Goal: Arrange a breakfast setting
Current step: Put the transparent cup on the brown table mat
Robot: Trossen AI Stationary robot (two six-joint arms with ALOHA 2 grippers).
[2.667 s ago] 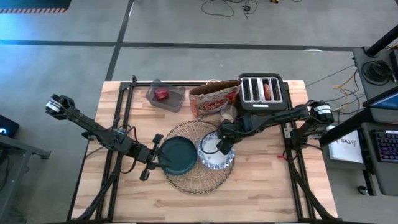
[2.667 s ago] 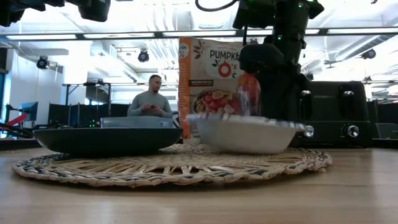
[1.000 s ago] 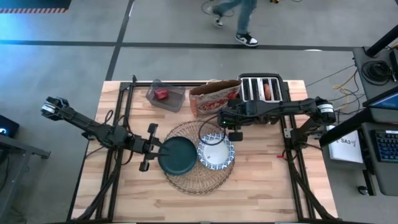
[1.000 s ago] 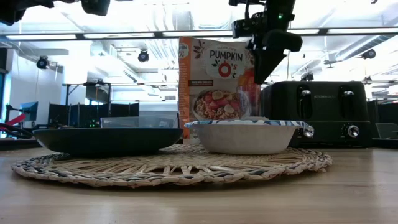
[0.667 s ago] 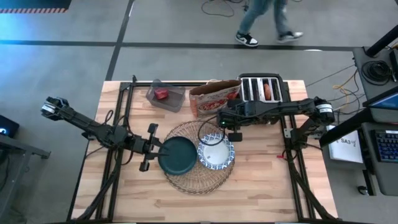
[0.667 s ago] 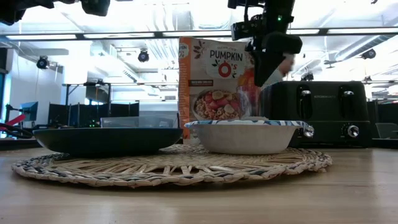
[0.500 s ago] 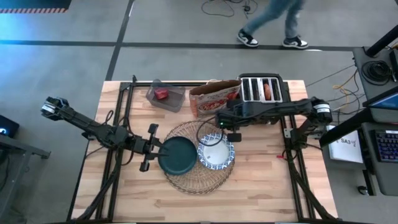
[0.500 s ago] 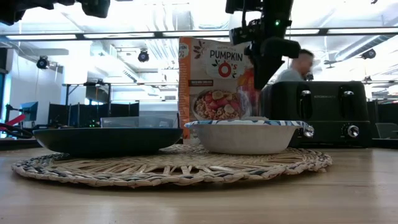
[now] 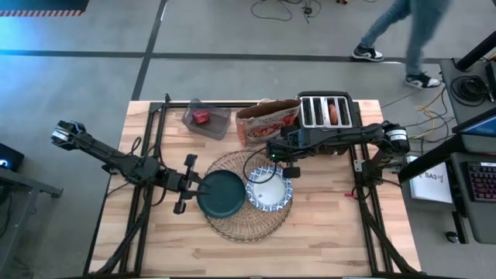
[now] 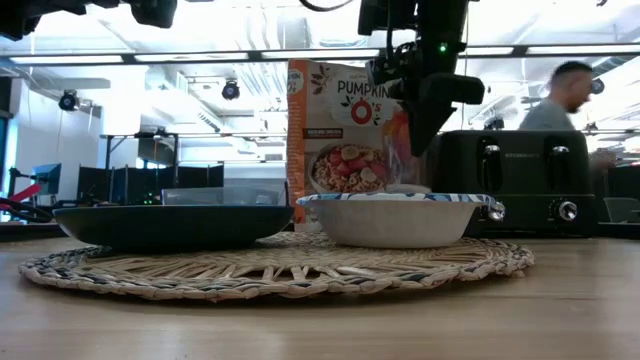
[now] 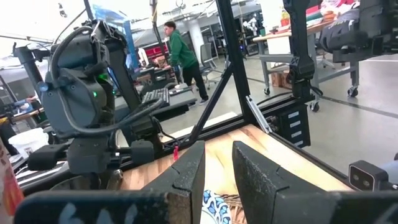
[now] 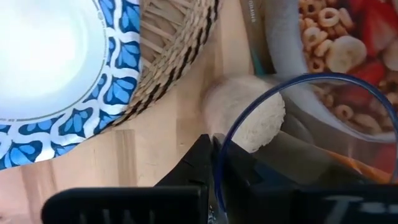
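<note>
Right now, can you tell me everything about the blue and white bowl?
The blue-and-white patterned bowl is round, with a plain white inside that looks empty and a blue leaf-like pattern around its rim. It looks disposable, like paper. It sits upright on the woven straw placemat, right beside the dark teal plate. Neither hand touches it.

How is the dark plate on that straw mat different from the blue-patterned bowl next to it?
The dark teal round plate is plain, wide and shallow; the blue-and-white patterned bowl is narrower, taller, with a decorated rim and white inside. The left end effector is well above the plate; nothing touches the bowl. Both are empty, upright, and sit side by side on the round woven straw placemat.
</note>
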